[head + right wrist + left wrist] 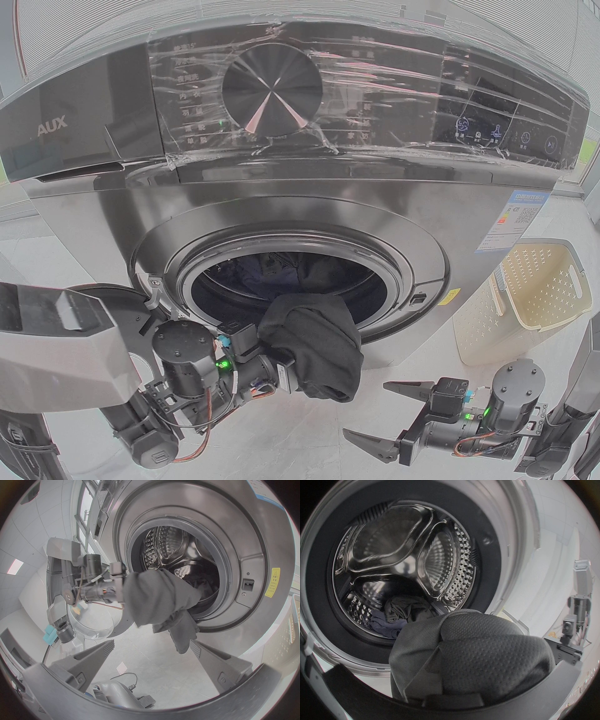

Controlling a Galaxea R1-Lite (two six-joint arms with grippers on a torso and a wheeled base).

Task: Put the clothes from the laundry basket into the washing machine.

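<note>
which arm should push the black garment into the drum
Left: the left end effector grips the black garment at the drum mouth. The right end effector is open and empty, lower down.

Floor [287,444] is pale grey large-format tile, glossy, with faint grout lines. Walls [34,517] are white tile, and a lit rectangular panel [14,567] shows bright on one tiled surface. Window [80,533] with a pale frame is set in the tiled wall, daylight coming through.
</note>
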